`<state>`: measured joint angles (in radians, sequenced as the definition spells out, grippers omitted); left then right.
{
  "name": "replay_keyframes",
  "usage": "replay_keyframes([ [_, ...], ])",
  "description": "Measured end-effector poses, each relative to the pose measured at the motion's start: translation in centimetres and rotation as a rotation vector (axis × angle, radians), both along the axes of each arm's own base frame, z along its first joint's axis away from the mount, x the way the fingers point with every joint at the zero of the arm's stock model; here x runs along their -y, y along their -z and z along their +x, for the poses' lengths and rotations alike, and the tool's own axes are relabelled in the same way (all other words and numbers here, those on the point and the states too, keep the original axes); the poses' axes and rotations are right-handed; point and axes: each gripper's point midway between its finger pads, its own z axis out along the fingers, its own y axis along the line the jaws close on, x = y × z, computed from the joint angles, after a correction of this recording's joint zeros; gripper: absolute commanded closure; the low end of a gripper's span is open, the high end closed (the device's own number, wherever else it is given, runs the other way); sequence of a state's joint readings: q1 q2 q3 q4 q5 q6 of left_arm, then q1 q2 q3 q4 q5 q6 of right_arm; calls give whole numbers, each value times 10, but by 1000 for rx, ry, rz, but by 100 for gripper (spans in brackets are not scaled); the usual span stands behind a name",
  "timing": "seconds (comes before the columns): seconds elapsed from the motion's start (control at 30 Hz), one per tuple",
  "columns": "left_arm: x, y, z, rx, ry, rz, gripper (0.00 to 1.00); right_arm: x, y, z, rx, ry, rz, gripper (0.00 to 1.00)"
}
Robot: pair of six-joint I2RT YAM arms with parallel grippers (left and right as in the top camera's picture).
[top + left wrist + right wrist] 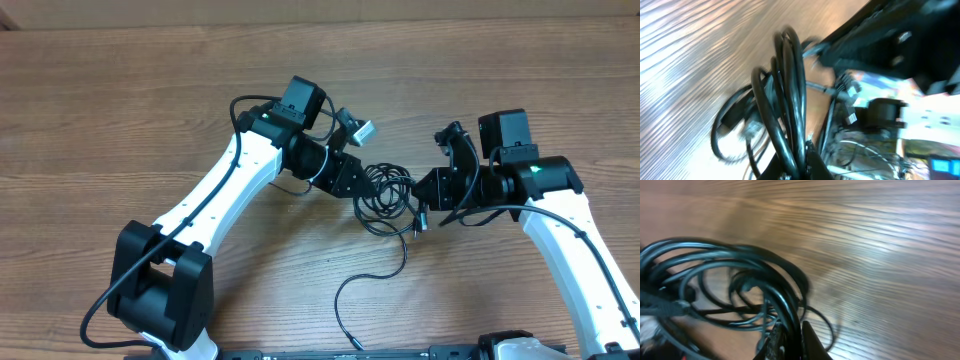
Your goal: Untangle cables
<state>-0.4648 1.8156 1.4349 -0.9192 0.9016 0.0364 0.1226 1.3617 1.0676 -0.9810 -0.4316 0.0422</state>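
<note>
The cables are a tangle of thin black loops hanging between the two grippers above the middle of the wooden table. One strand trails down to a small plug end near the front edge. My left gripper is shut on several strands at the left of the bundle; its wrist view shows the cables pinched between the fingers. My right gripper is shut on the right side; its wrist view shows the cables clamped between its fingers.
The wooden table fills the view. A silvery-white camera sits beside the left wrist. The left arm base stands at the front left, the right arm at the right.
</note>
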Motion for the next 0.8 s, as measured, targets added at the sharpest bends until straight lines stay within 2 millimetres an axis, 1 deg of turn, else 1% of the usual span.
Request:
replay_keyframes([
  [0.13, -14, 16, 0, -9, -37, 121, 96, 26, 11, 3, -62, 197, -118, 96],
  [0.23, -18, 20, 0, -18, -50, 153, 96, 47, 20, -5, -142, 389, -205, 96],
  [0.3, -18, 19, 0, -21, -52, 153, 96, 57, 23, -10, -182, 501, -243, 96],
  [0.33, -18, 20, 0, -22, -53, 152, 96, 59, 23, -11, -188, 525, -250, 95],
  [0.4, -16, 18, -1, -27, -51, 143, 96, 63, 24, -14, -207, 580, -264, 77],
  [0.43, -17, 18, -1, -31, -51, 143, 96, 70, 25, -14, -205, 625, -291, 72],
  [0.5, -23, 19, 0, -44, -64, 157, 96, 87, 25, -13, -189, 691, -346, 72],
  [0.57, -29, 20, 6, -39, -83, 163, 96, 98, 24, -13, -181, 730, -382, 75],
  [0.67, -34, 21, 12, -31, -103, 164, 96, 104, 24, -16, -182, 753, -409, 75],
  [0.73, -34, 20, 13, -28, -101, 158, 96, 105, 24, -15, -178, 760, -413, 72],
  [0.8, -31, 18, 12, -18, -88, 138, 96, 99, 23, -9, -164, 731, -381, 69],
])
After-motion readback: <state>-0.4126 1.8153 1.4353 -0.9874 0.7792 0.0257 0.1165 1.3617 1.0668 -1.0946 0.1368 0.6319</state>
